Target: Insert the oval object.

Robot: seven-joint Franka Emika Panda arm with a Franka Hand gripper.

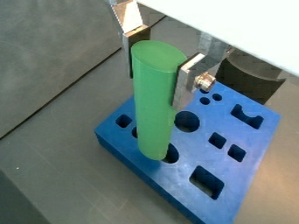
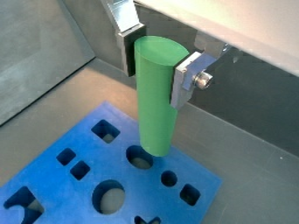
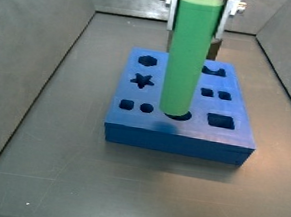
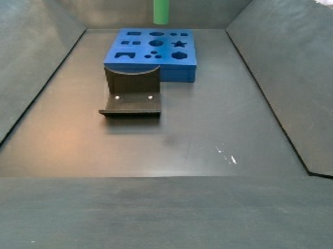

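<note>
The oval object (image 1: 155, 101) is a long, smooth bright-green peg that stands upright. My gripper (image 1: 162, 59) is shut on its upper part, with one silver finger (image 1: 191, 73) on each side. The peg's lower end hangs in the air above the blue holed block (image 1: 233, 179), near a rounded hole. A dark sliver of that hole shows beside it. One wrist view shows this; in the other one the peg (image 2: 156, 96) hangs from the gripper (image 2: 156, 59) over the block (image 2: 70, 188). In a side view the peg (image 3: 188, 56) hangs from the gripper above the block. Another side view shows only the peg's lower part (image 4: 163, 12).
The dark fixture (image 4: 130, 93) stands on the floor against the blue block (image 4: 154, 53); it also shows in a wrist view (image 1: 253, 73). The block has several other shaped holes. Grey walls (image 3: 30, 85) slope up around the floor.
</note>
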